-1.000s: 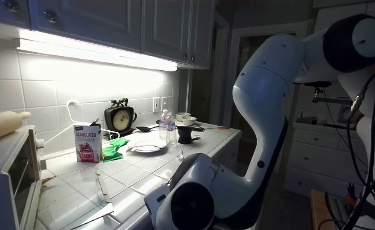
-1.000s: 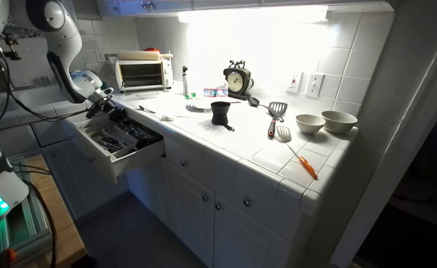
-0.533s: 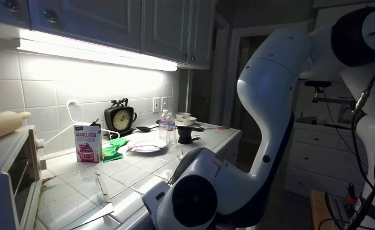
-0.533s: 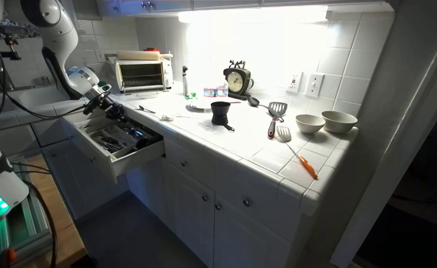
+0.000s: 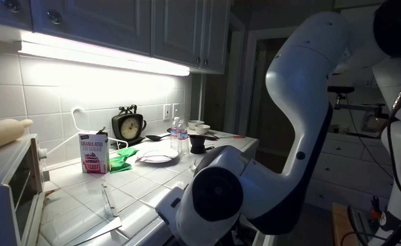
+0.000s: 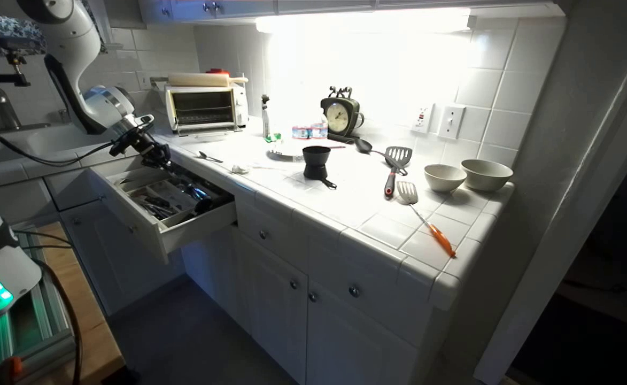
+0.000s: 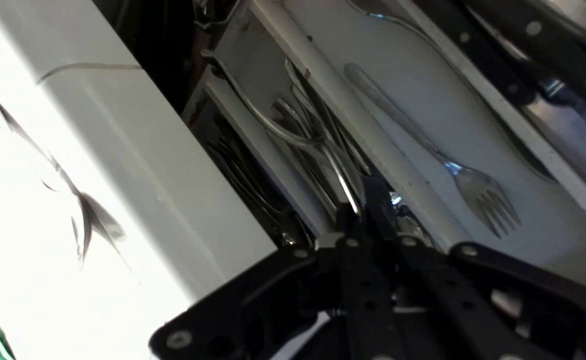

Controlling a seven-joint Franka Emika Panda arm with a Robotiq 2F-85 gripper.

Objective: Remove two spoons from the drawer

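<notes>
The white-fronted drawer (image 6: 195, 231) stands pulled out beneath the counter, holding a divided tray of cutlery. In the wrist view my gripper (image 7: 360, 212) is shut on a metal spoon (image 7: 273, 125). The fingertips pinch its thin handle, which points away over a tray compartment with more cutlery. A further spoon (image 7: 63, 172) lies on the white counter, also visible as a small spoon (image 6: 210, 157) in an exterior view. There my gripper (image 6: 168, 164) hangs just above the drawer's back part. The arm and the frame's bottom edge hide my gripper in an exterior view.
A fork (image 7: 482, 200) and black-handled knives (image 7: 562, 60) lie in neighbouring compartments. The counter edge (image 7: 173, 175) runs close beside the drawer. A toaster oven (image 6: 206, 107), a black cup (image 6: 316, 160), spatulas and bowls (image 6: 487, 174) stand on the counter.
The arm has shifted a little. My gripper has risen a little out of the drawer, staying shut.
</notes>
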